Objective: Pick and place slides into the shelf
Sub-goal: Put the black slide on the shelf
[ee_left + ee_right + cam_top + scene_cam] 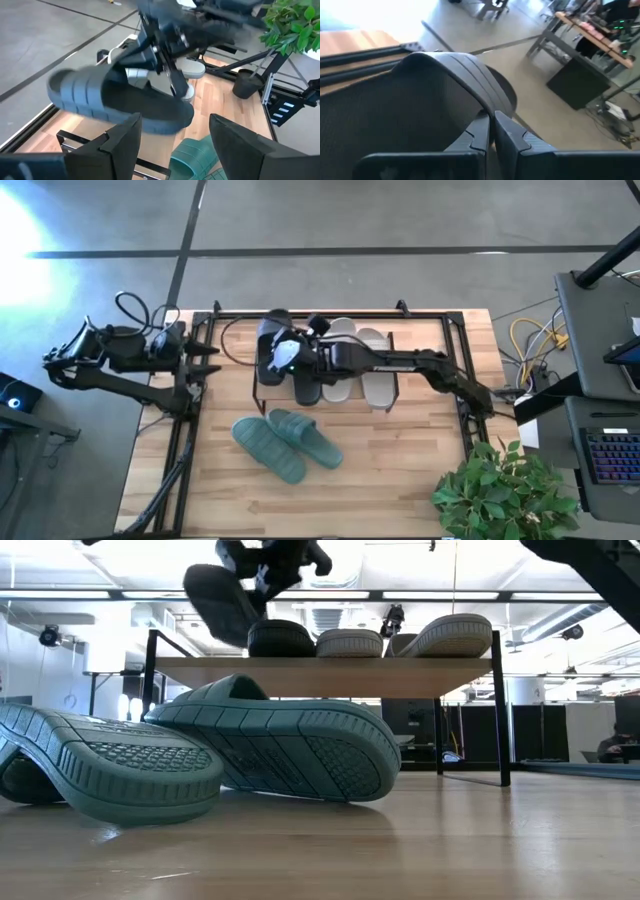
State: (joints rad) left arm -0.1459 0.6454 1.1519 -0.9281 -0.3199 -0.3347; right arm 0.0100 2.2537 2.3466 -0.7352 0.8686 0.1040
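Black slide (435,95) — strap pinched in the right jaws.

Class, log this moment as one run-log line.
right hand: shut on black slide, above shelf | left hand: open, waiting | teal pair: on table

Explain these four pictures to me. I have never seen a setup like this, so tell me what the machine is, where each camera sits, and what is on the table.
This is a robot with two dark arms at a wooden table. One picture looks straight down from above, one looks level across the tabletop, and the other two come from cameras on each arm's wrist.

The right hand is shut on a black slide, holding it in the air over the left end of the shelf. Another black slide and two light-grey slides already lie on the shelf. Two teal slides lie on the table in front of it. The left hand waits open at the table's left edge. A potted plant stands at one corner.
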